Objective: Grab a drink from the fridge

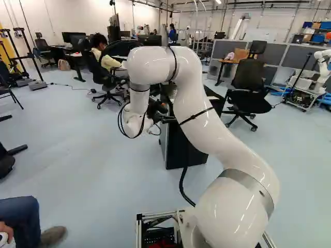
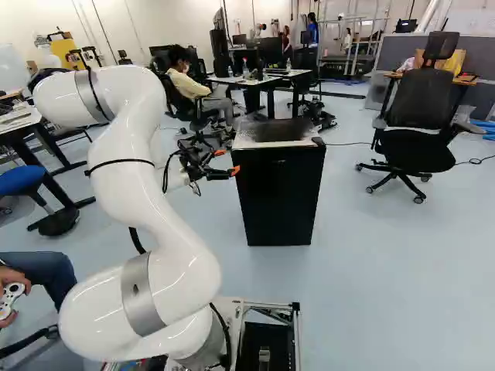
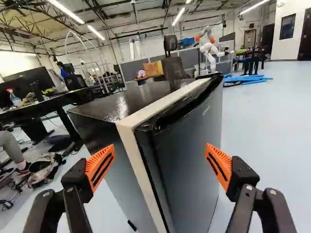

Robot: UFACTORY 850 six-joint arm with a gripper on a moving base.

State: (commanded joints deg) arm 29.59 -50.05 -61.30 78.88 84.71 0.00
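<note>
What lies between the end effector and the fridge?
Nothing: the wrist view shows the open end effector facing the fridge, with no object in the stretch between them. How narrow that gap is, I cannot tell.

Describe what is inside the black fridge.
The door of the black fridge is shut, so only its outside shows; whatever is inside is covered and cannot be seen.

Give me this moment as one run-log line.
mini fridge: door shut | gripper: open, empty, facing fridge's edge | drink: not visible
</note>
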